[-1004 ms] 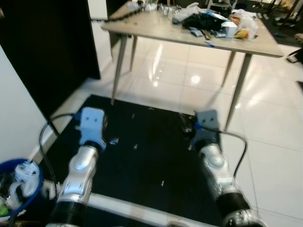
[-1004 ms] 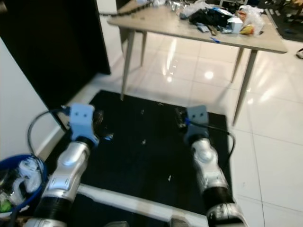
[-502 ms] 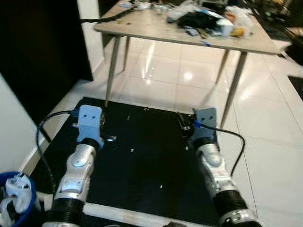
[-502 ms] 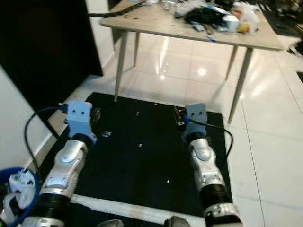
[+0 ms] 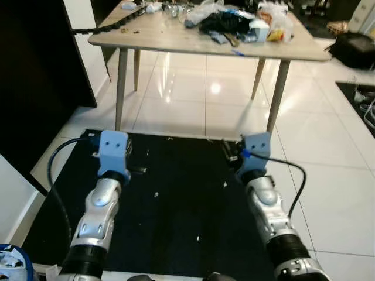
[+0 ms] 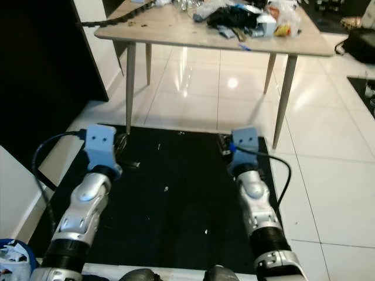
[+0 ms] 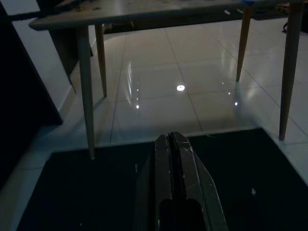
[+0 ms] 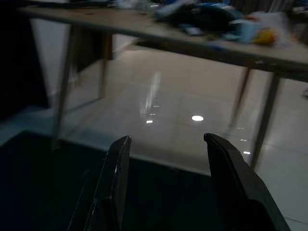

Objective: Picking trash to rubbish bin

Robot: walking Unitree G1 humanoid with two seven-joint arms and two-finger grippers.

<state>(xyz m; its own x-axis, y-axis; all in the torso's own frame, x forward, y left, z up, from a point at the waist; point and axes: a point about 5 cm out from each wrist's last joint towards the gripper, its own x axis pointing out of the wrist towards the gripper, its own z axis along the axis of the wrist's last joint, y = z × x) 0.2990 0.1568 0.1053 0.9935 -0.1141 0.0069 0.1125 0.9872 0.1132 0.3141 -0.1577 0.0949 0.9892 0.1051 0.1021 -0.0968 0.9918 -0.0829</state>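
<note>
While both arms are reaching forward over the black mat, the robot is facing the wooden table at the far side of the room, so the step in hand looks like the approach to the trash, with nothing picked up yet. The left gripper is holding its fingers pressed together and empty, and the right gripper is holding its fingers spread wide on nothing. With the pile of trash lying on the far right of the tabletop and the blue rubbish bin sitting at the near left, the next move is probably calling for closing in on the table until the pile is within reach.
</note>
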